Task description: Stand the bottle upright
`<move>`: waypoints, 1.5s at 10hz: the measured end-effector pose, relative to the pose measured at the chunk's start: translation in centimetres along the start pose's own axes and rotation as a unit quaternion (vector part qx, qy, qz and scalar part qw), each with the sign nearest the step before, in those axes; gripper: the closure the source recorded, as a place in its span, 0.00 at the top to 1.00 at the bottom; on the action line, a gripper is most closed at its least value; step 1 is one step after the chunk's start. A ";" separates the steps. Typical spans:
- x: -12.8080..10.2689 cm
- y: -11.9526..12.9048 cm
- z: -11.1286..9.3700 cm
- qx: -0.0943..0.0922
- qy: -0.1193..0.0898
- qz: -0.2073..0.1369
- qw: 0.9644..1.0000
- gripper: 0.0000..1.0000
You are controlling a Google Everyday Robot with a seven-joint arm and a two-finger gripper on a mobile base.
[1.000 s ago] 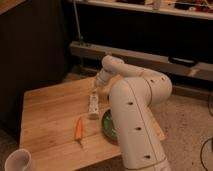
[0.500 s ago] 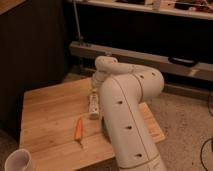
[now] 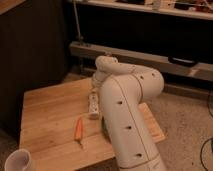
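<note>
Arm (image 3: 131, 107): thick cream-white rounded shell, small dark holes along it. Gripper (image 3: 96, 86) at its far end, largely hidden.

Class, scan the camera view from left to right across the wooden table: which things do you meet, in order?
White cup → carrot → bottle → green bowl → robot arm. The gripper hangs at the bottle's far end, in line with it, so it takes no separate place in the order.
</note>
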 end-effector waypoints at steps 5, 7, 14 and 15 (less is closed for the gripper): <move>0.1 0.0 0.1 -0.012 0.002 -0.002 1.000 0.52; 0.1 0.1 0.2 -0.014 0.002 -0.004 1.000 0.52; 0.1 0.2 0.2 -0.008 0.008 -0.008 1.000 0.52; 0.0 0.2 0.2 -0.007 0.009 -0.008 1.000 0.52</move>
